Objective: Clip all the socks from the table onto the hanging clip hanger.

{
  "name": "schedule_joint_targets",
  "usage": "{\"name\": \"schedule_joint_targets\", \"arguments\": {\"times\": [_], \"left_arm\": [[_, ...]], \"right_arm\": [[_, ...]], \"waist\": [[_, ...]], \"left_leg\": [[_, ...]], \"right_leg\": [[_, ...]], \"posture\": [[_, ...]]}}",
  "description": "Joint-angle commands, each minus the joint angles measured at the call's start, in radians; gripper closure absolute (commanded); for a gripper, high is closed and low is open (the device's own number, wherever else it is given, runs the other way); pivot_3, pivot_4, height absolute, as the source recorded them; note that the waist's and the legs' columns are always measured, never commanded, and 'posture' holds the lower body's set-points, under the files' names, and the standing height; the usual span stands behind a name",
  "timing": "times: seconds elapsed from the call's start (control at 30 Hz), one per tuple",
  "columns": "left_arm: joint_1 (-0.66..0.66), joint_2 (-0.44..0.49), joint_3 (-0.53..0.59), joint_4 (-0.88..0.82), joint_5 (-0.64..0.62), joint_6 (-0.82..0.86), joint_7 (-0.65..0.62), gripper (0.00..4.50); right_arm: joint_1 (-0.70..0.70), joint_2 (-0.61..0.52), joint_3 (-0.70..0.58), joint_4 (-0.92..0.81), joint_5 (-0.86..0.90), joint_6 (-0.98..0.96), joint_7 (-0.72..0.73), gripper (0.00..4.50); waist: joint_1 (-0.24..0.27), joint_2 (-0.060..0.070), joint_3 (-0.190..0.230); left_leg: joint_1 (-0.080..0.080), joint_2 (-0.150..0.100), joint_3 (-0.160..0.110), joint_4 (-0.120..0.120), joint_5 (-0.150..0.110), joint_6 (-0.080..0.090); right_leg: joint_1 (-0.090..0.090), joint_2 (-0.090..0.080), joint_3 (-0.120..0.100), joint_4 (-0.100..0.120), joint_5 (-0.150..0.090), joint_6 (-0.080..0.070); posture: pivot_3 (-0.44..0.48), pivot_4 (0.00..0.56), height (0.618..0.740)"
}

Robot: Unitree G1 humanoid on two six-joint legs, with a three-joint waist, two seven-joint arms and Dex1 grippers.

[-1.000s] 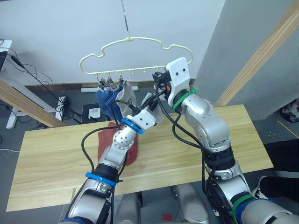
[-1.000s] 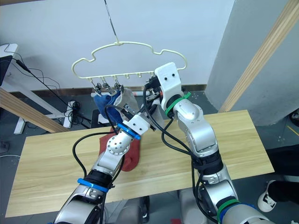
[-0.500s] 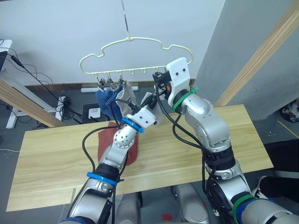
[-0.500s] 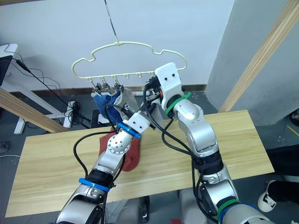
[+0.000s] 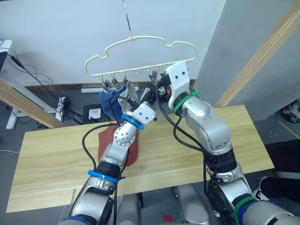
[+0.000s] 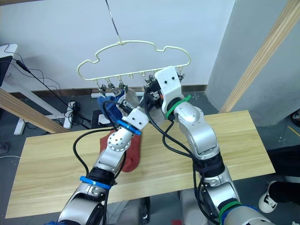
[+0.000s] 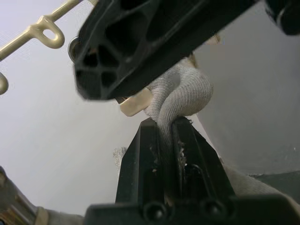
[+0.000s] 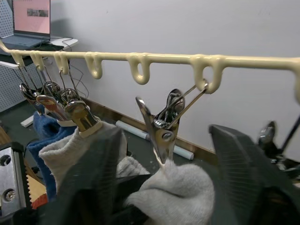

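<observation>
The pale clip hanger [image 5: 132,37] hangs above the table [image 5: 51,154]. Blue socks [image 5: 107,107] and a grey sock [image 8: 65,151] hang from its left clips. A metal clip [image 8: 161,133] bites a second grey sock [image 8: 176,187]. My left gripper [image 7: 164,123] is shut on that sock's bunched fabric just below the clip. My right gripper [image 8: 164,140] is open, its fingers [image 8: 96,178] standing wide on either side of the clip without touching it. A rust-red sock [image 5: 110,143] lies on the table under my left arm.
Wooden poles slant at the left [image 5: 28,105] and right [image 5: 262,56]. Cables and a power strip [image 5: 61,101] lie on the floor behind the table. A laptop [image 8: 30,16] stands on a desk at the far left.
My right gripper has opened and let go of the clip, which now grips the grey sock. The hanger has swung slightly to the right. My left gripper still holds the sock.
</observation>
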Motion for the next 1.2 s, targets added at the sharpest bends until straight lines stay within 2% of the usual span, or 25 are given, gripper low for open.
{"name": "schedule_joint_targets", "arguments": {"times": [0.03, 0.4, 0.47, 0.73, 0.97, 1.2], "left_arm": [[-0.012, -0.006, 0.004, -0.033, -0.014, -0.007, 0.003, 4.50], [-0.007, -0.012, -0.013, -0.026, -0.049, -0.008, -0.062, 4.50], [0.002, -0.012, -0.017, -0.033, -0.083, -0.001, -0.105, 3.79], [0.027, 0.020, -0.012, -0.063, -0.122, 0.018, -0.191, 1.70], [0.090, 0.094, 0.001, -0.181, -0.258, 0.094, -0.375, 1.70], [0.141, 0.257, 0.055, -0.402, -0.490, 0.326, -0.611, 1.70]], "right_arm": [[0.017, -0.014, -0.010, -0.108, 0.039, 0.023, 0.029, 1.08], [0.085, -0.108, -0.021, -0.304, 0.138, 0.137, 0.094, 1.08], [0.097, -0.124, -0.028, -0.323, 0.148, 0.147, 0.095, 1.03], [0.137, -0.185, -0.036, -0.386, 0.184, 0.150, 0.106, 1.03], [0.185, -0.233, -0.040, -0.428, 0.181, 0.129, 0.100, 1.03], [0.212, -0.260, -0.021, -0.426, 0.114, 0.063, 0.053, 1.03]], "waist": [[0.000, 0.000, 0.000], [0.000, 0.000, 0.000], [0.000, 0.000, 0.000], [0.000, 0.000, 0.000], [0.001, 0.000, 0.000], [0.000, 0.000, 0.000]], "left_leg": [[0.000, 0.000, 0.000, 0.000, 0.000, 0.000], [-0.001, 0.000, 0.000, 0.000, 0.000, 0.000], [-0.001, 0.000, 0.000, 0.000, 0.000, 0.000], [-0.001, 0.000, 0.000, 0.000, 0.000, 0.000], [-0.001, 0.000, 0.000, 0.000, 0.000, 0.000], [0.000, 0.001, 0.000, 0.000, 0.000, 0.000]], "right_leg": [[0.000, 0.000, 0.000, 0.000, 0.000, 0.000], [0.000, 0.000, 0.000, 0.000, 0.000, 0.000], [0.000, 0.000, 0.000, 0.000, 0.000, 0.000], [0.000, 0.000, 0.000, -0.001, 0.000, 0.000], [0.000, 0.000, 0.000, 0.000, 0.000, 0.000], [0.000, 0.001, 0.000, 0.000, 0.000, 0.000]], "posture": [[-0.261, 0.319, 0.733], [-0.270, 0.320, 0.733], [-0.270, 0.320, 0.733], [-0.272, 0.318, 0.733], [-0.269, 0.318, 0.733], [-0.263, 0.314, 0.733]]}}
